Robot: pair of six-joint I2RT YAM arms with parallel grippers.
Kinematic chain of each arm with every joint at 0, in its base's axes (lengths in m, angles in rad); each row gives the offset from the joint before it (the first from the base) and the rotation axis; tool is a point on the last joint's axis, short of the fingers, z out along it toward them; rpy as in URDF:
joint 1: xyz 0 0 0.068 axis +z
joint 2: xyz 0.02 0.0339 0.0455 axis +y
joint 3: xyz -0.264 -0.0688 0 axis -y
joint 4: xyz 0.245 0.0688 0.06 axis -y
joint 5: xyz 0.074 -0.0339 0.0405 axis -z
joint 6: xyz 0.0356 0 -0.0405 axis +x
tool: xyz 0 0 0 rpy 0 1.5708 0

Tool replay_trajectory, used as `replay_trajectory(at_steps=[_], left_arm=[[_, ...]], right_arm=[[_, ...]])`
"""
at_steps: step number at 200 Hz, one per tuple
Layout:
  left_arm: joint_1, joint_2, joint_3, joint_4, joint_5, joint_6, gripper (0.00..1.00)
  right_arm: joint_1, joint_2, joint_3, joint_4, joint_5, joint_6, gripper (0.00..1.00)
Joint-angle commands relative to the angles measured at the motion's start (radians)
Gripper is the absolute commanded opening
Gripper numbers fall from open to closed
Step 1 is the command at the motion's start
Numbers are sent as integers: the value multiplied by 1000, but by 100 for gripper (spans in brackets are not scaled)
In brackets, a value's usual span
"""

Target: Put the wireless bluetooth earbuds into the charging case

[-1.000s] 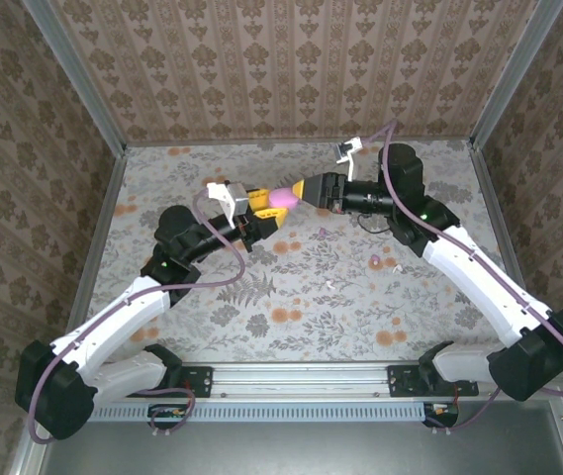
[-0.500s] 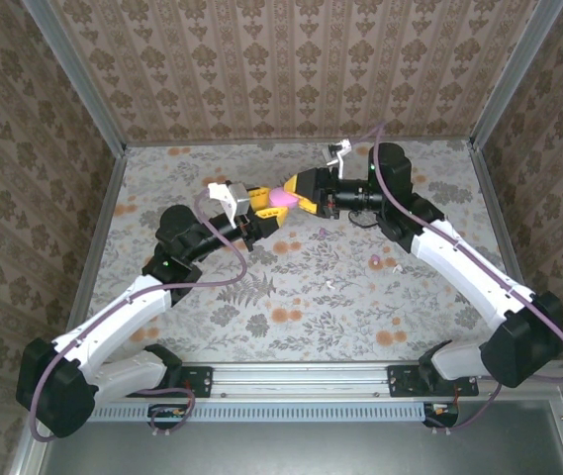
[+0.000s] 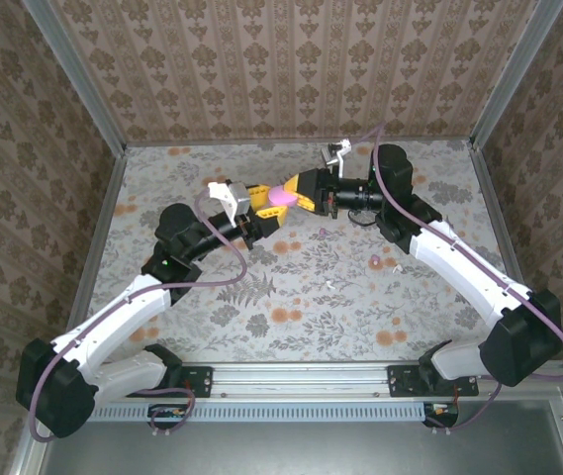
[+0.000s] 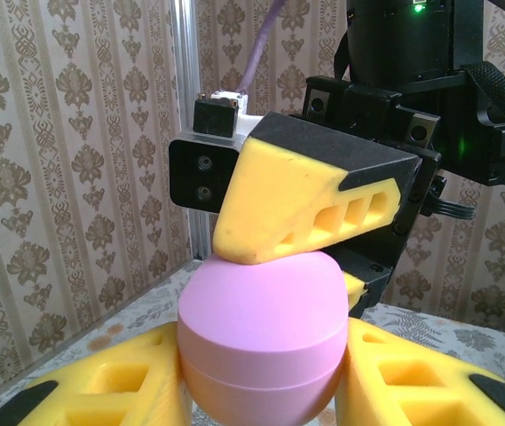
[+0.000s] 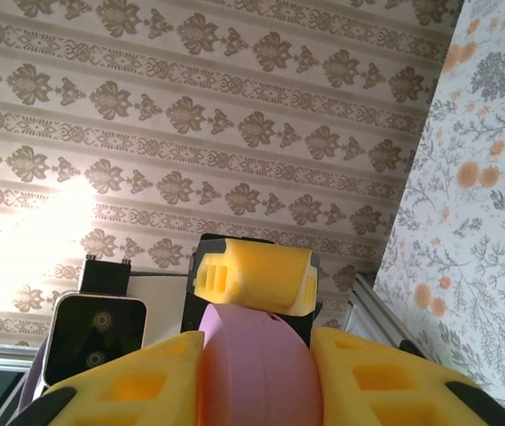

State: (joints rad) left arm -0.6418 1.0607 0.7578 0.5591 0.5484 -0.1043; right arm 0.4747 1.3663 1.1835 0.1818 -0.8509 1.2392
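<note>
On the flower-printed desk (image 3: 212, 327), right of centre, two wireless earbuds lie loose and well apart: a pink earbud (image 3: 374, 260) near my right forearm and a paler earbud (image 3: 328, 285) nearer the front. Neither touches the one pink charging case (image 3: 281, 195), which is toward the far side of the desk, pinched between both my hands. My left hand (image 3: 271, 201) has its yellow fingers (image 4: 119, 390) pressed to the case's two sides, parted only to its width. My right hand (image 3: 299, 190) grips it from the opposite direction; from my left wrist, one of its fingers bears down on the domed top. A seam rings the case, its lid down. Grey leaves and orange blossoms cover the desk. Brown-on-cream damask wallpaper (image 3: 291, 69) lines three walls, with bare metal posts (image 3: 73, 74) at the corners and a metal rail (image 3: 301, 376) at the near edge, where my two arms are bolted.
</note>
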Motion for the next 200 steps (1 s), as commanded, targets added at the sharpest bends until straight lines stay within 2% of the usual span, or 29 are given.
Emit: replay_trajectory(at_steps=[1,35,200], left_arm=[[-8,-10,34,-23,1,32,40],[-8,-9,39,-38,-1,35,41],[-8,4,45,-53,8,37,53]], right_arm=[[4,-10,-20,55,-13,27,29],[4,-6,-46,127,-7,74,27],[2,-12,-78,180,15,110,25]])
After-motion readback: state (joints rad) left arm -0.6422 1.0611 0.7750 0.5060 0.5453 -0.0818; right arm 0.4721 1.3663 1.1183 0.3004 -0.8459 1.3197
